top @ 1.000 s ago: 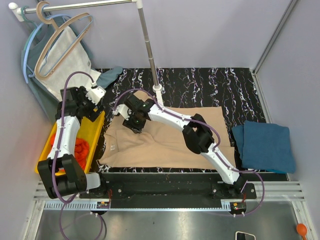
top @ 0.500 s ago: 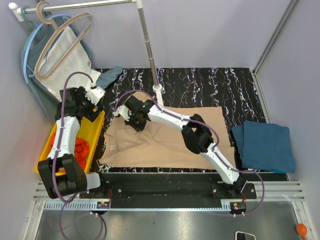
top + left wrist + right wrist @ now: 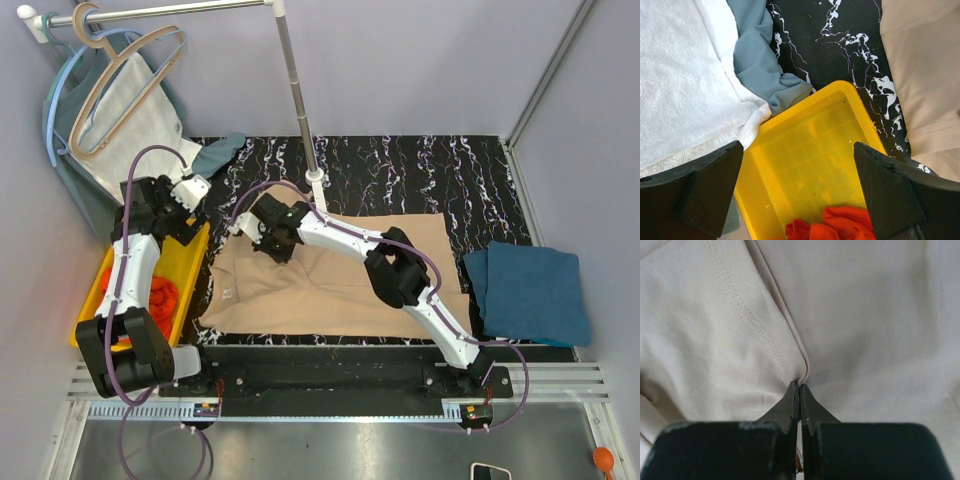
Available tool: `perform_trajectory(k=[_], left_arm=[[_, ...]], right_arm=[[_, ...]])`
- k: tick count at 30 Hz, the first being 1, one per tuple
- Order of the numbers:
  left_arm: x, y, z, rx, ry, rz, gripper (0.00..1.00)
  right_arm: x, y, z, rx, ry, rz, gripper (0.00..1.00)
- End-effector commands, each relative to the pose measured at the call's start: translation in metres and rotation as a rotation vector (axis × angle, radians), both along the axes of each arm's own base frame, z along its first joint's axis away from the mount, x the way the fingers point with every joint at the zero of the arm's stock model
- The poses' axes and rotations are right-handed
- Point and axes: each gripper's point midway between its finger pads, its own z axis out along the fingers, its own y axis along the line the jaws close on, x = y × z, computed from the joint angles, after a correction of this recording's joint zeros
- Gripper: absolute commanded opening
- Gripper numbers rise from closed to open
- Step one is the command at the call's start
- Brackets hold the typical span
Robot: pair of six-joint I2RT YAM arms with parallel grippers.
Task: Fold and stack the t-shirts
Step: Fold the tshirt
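Beige-tan cotton t-shirt (image 3: 330, 290) lies spread flat and lightly wrinkled on the black marbled tabletop (image 3: 400, 170). Right arm reaches across it to its far-left part. Right fingers (image 3: 799, 399) are pressed together, pinching a stitched fold. Left fingers (image 3: 192, 187) are spread wide above the yellow plastic bin (image 3: 810, 155). Three shirts in all: the beige one, a folded dark teal-blue t-shirt (image 3: 530, 295) at right, and a crumpled orange-red t-shirt (image 3: 825, 227) in the bin.

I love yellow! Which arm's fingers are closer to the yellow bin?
Left. The left fingers hover open above the yellow bin; the right fingers pinch the beige t-shirt beside it.
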Motion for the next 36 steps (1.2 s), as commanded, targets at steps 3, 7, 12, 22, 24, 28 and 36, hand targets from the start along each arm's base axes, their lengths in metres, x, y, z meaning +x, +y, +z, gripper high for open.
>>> perform_trajectory(k=[3, 7, 12, 22, 24, 28, 36], left_arm=[[0.005, -0.005, 0.004, -0.014, -0.044, -0.032, 0.99], [0.003, -0.005, 0.000, -0.012, -0.037, -0.034, 0.99], [0.004, -0.007, -0.001, -0.017, -0.034, -0.043, 0.99], [0.005, -0.005, -0.008, -0.017, -0.015, -0.040, 0.99], [0.005, -0.006, -0.011, -0.017, -0.009, -0.043, 0.99], [0.005, -0.006, -0.014, -0.021, -0.004, -0.043, 0.99], [0.004, -0.006, -0.016, -0.019, -0.007, -0.046, 0.99]], right_arm=[[0.005, -0.011, 0.034, -0.018, -0.105, 0.003, 0.00], [0.007, -0.013, 0.037, -0.022, -0.121, -0.001, 0.00], [0.011, -0.009, 0.043, -0.011, -0.134, -0.003, 0.00], [0.017, 0.007, 0.053, -0.005, -0.153, 0.016, 0.00], [0.020, 0.009, 0.058, 0.001, -0.163, 0.016, 0.00], [0.023, 0.008, 0.057, -0.012, -0.179, 0.016, 0.00], [0.027, 0.002, 0.058, -0.039, -0.208, 0.016, 0.00]])
